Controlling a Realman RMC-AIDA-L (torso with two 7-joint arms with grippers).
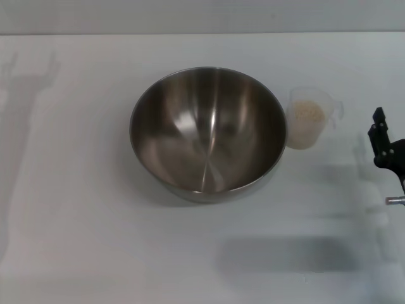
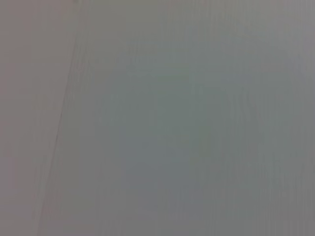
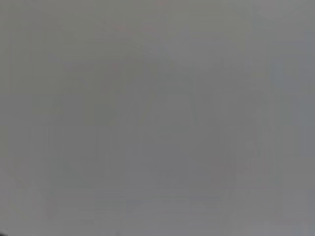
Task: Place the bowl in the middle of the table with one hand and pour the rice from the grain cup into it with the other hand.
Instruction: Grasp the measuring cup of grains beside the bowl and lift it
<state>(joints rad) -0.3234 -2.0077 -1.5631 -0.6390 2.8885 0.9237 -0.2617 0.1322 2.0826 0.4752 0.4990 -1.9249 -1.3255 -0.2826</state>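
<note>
The bowl [image 1: 207, 130], wide and of shiny steel, stands upright and empty near the middle of the white table [image 1: 76, 209]. Just to its right, almost touching the rim, stands the clear grain cup [image 1: 308, 118] with the rice [image 1: 307, 113] heaped inside; its handle points right. My right gripper [image 1: 380, 130] shows as a black part at the right edge of the head view, a little right of the cup and apart from it. The left gripper is out of view. Both wrist views show only a plain grey surface.
The table's far edge [image 1: 202, 33] runs along the top of the head view. An arm's shadow [image 1: 28, 82] falls on the tabletop at the far left.
</note>
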